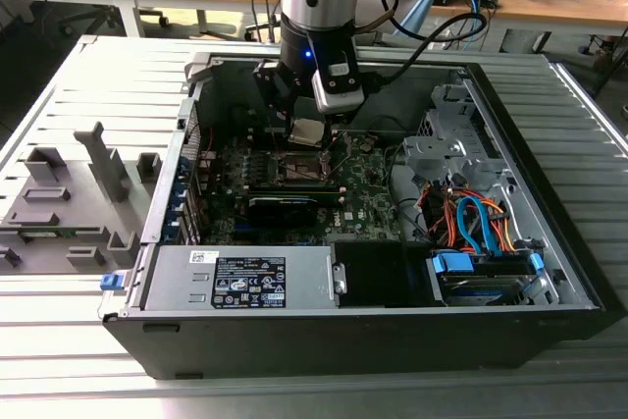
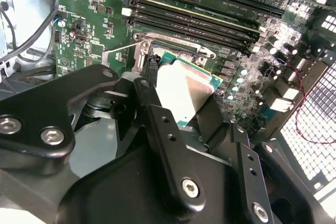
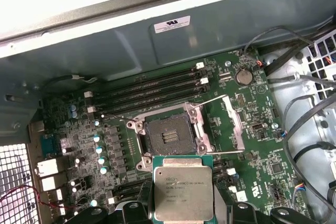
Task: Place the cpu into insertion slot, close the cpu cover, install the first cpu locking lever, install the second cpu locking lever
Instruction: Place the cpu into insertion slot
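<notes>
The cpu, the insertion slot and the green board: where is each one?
cpu [image 3: 183, 187], first wrist view, middle of its silver top.
insertion slot [image 3: 167, 136], first wrist view, its dark centre.
green board [image 3: 260, 148], first wrist view, a bare green patch.

Print on the cpu [image 3: 183, 188] and white sticker [image 3: 171, 23] is unreadable.

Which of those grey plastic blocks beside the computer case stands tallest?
The narrow upright post on the slatted table, at the exterior view's left of the computer case. The squat blocks around it end well below its top.
</notes>
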Controlling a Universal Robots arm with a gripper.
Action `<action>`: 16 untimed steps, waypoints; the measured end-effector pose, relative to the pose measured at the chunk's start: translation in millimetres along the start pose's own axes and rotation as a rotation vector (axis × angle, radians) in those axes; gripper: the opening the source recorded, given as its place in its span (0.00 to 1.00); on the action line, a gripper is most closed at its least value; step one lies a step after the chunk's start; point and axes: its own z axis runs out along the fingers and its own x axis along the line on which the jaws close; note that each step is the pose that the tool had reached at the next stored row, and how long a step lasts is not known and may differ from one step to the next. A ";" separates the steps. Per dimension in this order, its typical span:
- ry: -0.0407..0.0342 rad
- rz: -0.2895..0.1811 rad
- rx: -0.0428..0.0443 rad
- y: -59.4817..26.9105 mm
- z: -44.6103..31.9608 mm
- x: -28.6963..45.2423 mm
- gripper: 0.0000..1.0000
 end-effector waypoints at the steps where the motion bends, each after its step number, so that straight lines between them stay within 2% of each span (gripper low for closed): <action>1: -0.0002 0.002 0.0000 0.0 0.0 0.0 0.54; 16: -0.0035 0.040 0.0008 0.0 0.1 0.0 0.54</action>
